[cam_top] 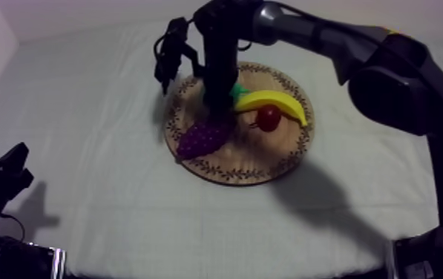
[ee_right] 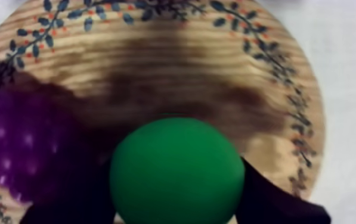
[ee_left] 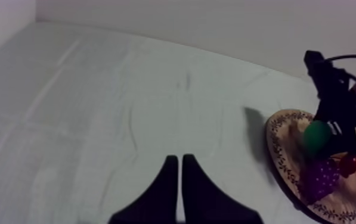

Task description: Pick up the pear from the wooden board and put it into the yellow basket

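A green pear (ee_right: 176,170) sits between the two black fingers (ee_right: 281,202) of my right gripper (ee_right: 177,196), which is shut on it over the round wooden board (ee_right: 156,53). From above, my right gripper (cam_top: 220,100) points straight down at the board (cam_top: 268,152), and only a green sliver of the pear (cam_top: 237,90) shows beside it. I cannot tell whether the pear is touching the board. My left gripper (cam_top: 12,174) rests low at the table's left, its fingers together as a narrow wedge (ee_left: 179,159).
On the board lie a banana (cam_top: 276,102), a small red fruit (cam_top: 268,117) and purple grapes (cam_top: 205,137) right beside the pear. The grapes (ee_right: 19,143) lie close to one finger. Cloth stretches open to the left of the board.
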Robot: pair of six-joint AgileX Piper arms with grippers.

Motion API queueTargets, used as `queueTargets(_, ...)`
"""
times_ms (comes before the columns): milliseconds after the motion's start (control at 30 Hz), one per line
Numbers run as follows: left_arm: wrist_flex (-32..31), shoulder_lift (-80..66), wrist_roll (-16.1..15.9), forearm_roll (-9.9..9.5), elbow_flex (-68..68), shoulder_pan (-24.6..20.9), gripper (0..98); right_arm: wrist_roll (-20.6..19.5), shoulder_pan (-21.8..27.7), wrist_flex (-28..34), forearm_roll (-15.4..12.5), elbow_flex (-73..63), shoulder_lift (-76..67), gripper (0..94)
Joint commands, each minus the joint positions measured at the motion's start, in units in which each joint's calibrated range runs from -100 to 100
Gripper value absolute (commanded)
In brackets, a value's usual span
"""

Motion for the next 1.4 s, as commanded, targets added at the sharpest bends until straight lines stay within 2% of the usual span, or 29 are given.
queueTargets(0, -0.01, 0.0, 0.0, -0.02, -0.02, 0.0, 0.1, -0.13, 0.11, 0.05, 0.35, 1.54, -4.74, 39.1)
queueTargets(367, -0.01, 0.0, 0.0, -0.02, -0.02, 0.0, 0.1, -0.42, 0.52, 5.88, 2.1, 3.8, -23.94, 39.0)
queueTargets(600, -0.01, 0.0, 0.0, -0.02, -0.02, 0.0, 0.1, -6.81, 3.27, 7.36, 3.7, 4.03, -30.61, 39.5)
queueTargets(767, -0.01, 0.0, 0.0, -0.02, -0.02, 0.0, 0.1, -11.16, 8.62, 7.72, 3.31, 4.42, -33.01, 39.2)
queueTargets(900, -0.01, 0.0, 0.0, -0.02, -0.02, 0.0, 0.1, -12.89, 14.51, 7.6, 2.74, 5.42, -33.53, 38.5)
queueTargets(1133, -0.01, 0.0, 0.0, -0.02, -0.02, 0.0, 0.1, -13.34, 24.6, 6.9, 3.02, 7.55, -33.02, 37.1)
queueTargets(1367, -0.01, 0.0, 0.0, -0.02, -0.02, 0.0, 0.1, -12.94, 31.88, 4.57, 4.02, 10.84, -31.19, 37.0)
